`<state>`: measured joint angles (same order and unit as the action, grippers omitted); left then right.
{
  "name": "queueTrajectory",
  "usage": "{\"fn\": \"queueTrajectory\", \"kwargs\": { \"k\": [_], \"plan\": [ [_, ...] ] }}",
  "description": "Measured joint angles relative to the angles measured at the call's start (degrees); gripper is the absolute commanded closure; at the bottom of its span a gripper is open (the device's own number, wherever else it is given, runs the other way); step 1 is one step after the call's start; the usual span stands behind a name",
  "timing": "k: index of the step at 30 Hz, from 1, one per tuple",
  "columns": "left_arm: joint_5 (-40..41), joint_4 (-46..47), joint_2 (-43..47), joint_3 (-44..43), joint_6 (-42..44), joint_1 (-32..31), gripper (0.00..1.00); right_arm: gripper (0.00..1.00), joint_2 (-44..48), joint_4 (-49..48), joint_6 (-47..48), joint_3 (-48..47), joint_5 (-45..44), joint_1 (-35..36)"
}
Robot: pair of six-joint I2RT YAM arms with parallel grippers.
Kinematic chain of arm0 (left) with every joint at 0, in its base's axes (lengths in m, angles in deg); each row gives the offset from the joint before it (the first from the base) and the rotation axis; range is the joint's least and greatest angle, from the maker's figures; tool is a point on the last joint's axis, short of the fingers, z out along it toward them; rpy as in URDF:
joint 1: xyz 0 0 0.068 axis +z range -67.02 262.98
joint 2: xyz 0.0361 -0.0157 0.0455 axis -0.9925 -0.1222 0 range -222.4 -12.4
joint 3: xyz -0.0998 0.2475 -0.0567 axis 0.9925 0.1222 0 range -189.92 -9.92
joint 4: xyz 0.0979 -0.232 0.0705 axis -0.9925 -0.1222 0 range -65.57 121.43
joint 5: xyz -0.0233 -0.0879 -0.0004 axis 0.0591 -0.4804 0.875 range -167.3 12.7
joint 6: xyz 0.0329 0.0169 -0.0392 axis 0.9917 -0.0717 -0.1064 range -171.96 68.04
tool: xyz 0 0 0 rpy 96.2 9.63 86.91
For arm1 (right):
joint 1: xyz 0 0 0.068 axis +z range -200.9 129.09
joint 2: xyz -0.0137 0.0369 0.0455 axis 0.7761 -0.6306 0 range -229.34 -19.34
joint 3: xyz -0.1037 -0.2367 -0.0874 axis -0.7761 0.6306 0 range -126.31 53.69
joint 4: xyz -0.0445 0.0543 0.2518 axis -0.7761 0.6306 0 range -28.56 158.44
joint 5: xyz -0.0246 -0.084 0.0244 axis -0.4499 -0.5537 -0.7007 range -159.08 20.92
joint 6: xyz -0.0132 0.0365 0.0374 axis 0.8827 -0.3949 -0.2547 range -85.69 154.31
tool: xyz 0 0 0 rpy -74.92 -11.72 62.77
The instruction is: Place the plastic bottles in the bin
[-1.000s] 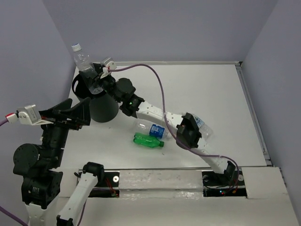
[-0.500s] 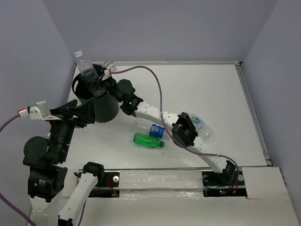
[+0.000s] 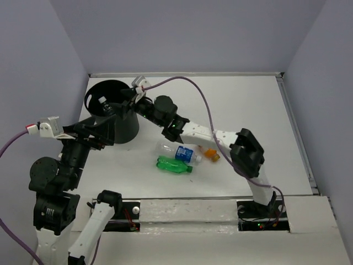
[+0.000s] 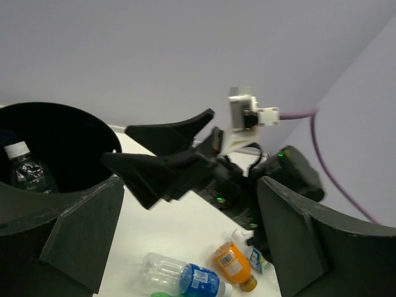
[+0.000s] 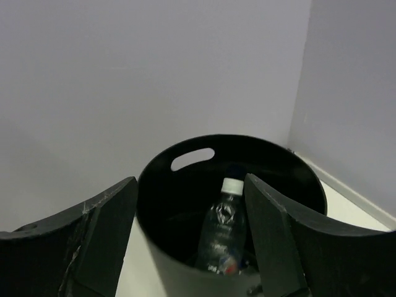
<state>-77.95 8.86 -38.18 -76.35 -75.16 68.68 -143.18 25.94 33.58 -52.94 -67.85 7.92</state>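
The black bin (image 3: 95, 94) stands at the far left, with a clear bottle (image 5: 226, 230) upright inside; that bottle also shows in the left wrist view (image 4: 28, 171). My right gripper (image 3: 123, 105) is open and empty at the bin's right rim, facing into it (image 5: 192, 247). My left gripper (image 3: 96, 131) is open and empty, raised beside the bin's near side (image 4: 185, 247). On the table lie a clear bottle with a blue label (image 3: 176, 151), a green bottle (image 3: 173, 164) and an orange bottle (image 3: 211, 154). A small clear bottle (image 4: 252, 253) lies by the orange one (image 4: 235, 265).
The bin (image 5: 185, 185) has a handle slot (image 5: 192, 159) in its left wall. Purple walls close the table on the left, back and right. The right arm (image 3: 198, 132) stretches across the table above the loose bottles. A raised ledge (image 3: 298, 132) runs along the table's right side.
My right gripper held a clear bottle above the bin; now the bottle stands inside and the gripper is open, drawn back right. The arm has moved aside, uncovering the orange bottle.
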Motion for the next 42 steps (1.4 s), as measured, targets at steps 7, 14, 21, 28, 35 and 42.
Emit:
{"fn": "queueTrajectory", "kwargs": {
  "k": [7,14,21,28,35,42],
  "plan": [
    [-8.2,2.6,-0.8,9.6,-2.5,0.0,0.01,0.26,32.7,6.9,-6.7,37.6,-1.2,-1.0],
    [-14.2,4.5,-3.0,23.0,-7.4,0.0,0.02,0.13,51.1,29.9,-14.5,56.1,-12.0,-4.2],
    [-16.1,7.3,-3.8,28.7,-10.6,-1.0,0.02,0.13,62.5,50.5,-21.3,63.6,-21.3,-14.4],
    [-14.4,10.4,-5.7,32.0,-11.0,-7.3,0.02,0.05,59.5,58.9,-22.4,63.4,-23.2,-27.0],
    [-10.2,9.5,-6.4,36.2,-12.6,-14.1,0.02,0.0,50.0,62.6,-19.5,59.3,-20.1,-30.8],
    [-6.9,7.0,-7.1,31.8,-10.1,-14.8,0.02,0.01,38.5,63.9,-14.5,50.8,-16.8,-34.5]
  ]
}}
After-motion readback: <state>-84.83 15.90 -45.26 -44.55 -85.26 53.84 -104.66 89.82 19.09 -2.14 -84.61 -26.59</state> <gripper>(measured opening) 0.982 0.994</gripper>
